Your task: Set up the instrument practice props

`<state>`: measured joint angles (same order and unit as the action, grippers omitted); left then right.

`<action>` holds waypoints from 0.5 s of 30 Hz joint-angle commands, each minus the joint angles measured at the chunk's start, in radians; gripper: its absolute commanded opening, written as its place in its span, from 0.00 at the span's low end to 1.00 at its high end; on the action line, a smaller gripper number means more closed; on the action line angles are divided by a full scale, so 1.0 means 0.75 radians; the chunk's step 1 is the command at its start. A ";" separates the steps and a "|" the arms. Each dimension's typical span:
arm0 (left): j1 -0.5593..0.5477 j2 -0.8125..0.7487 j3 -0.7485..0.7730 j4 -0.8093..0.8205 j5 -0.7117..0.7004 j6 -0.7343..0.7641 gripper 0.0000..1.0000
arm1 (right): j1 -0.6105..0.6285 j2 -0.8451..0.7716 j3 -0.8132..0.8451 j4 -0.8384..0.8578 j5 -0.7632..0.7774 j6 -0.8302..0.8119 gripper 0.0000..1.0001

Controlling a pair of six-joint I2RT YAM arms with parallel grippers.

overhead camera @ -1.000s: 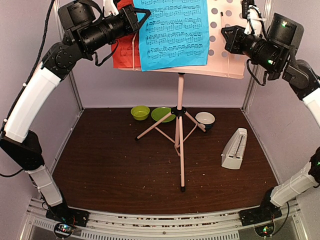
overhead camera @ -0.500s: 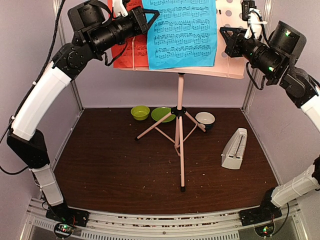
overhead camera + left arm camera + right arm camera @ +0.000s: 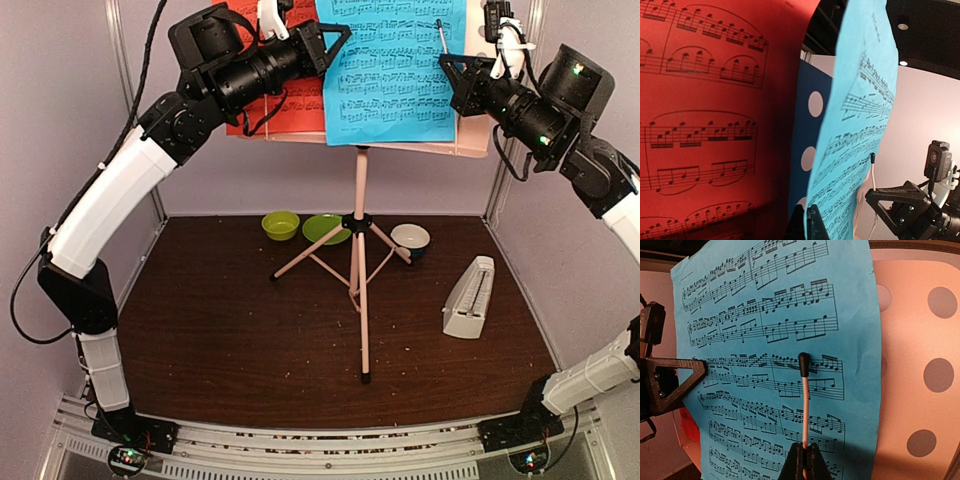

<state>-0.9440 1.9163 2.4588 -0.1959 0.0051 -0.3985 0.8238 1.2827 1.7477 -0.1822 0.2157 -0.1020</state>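
Observation:
The pale pink perforated music stand [image 3: 360, 290] rises on tripod legs at mid-table. A red page [image 3: 290, 105] rests on the left of its desk. My left gripper [image 3: 340, 42] is shut on the left edge of the cyan page [image 3: 395, 65], which stands in front of the desk. In the left wrist view the fingertips [image 3: 813, 220] pinch that cyan page [image 3: 860, 115] edge-on. My right gripper [image 3: 804, 455] is shut on the stand's thin pink retainer wire [image 3: 803, 405], whose black tip lies over the cyan page [image 3: 765, 315]. The white metronome [image 3: 468, 297] stands on the right.
Two lime-green dishes [image 3: 281, 225] [image 3: 326, 229] and a small white-and-dark bowl [image 3: 411, 238] sit behind the stand's legs. Frame posts and purple walls close in both sides. The stand's perforated desk [image 3: 920, 355] shows bare to the right of the cyan page.
My left gripper has carried the cyan page to the right across the desk, uncovering more of the red page. The right gripper has barely moved, still on the wire.

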 commanded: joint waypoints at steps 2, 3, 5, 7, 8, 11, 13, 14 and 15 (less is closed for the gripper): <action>-0.013 0.066 0.110 0.145 0.032 0.017 0.00 | -0.004 -0.035 -0.022 0.011 -0.043 0.015 0.00; -0.018 0.077 0.123 0.150 0.037 0.019 0.00 | -0.003 -0.037 -0.025 0.013 -0.044 0.017 0.00; -0.032 0.099 0.139 0.162 0.043 0.050 0.00 | -0.004 -0.041 -0.029 0.017 -0.044 0.021 0.00; -0.042 0.112 0.143 0.178 0.041 0.079 0.00 | -0.004 -0.043 -0.029 0.022 -0.042 0.019 0.00; -0.044 0.118 0.146 0.185 0.047 0.082 0.00 | -0.004 -0.043 -0.028 0.023 -0.042 0.021 0.00; -0.048 0.142 0.167 0.195 0.074 0.079 0.00 | -0.003 -0.040 -0.023 0.025 -0.051 0.021 0.00; -0.054 0.155 0.171 0.199 0.074 0.077 0.00 | -0.004 -0.037 -0.015 0.024 -0.051 0.020 0.00; -0.059 0.158 0.172 0.202 0.075 0.081 0.00 | -0.004 -0.037 -0.017 0.026 -0.050 0.020 0.00; -0.063 0.162 0.172 0.202 0.076 0.090 0.00 | -0.002 -0.037 -0.015 0.027 -0.052 0.021 0.00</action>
<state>-0.9806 2.0220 2.5595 -0.1051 0.0410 -0.3584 0.8234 1.2728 1.7382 -0.1810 0.2008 -0.0978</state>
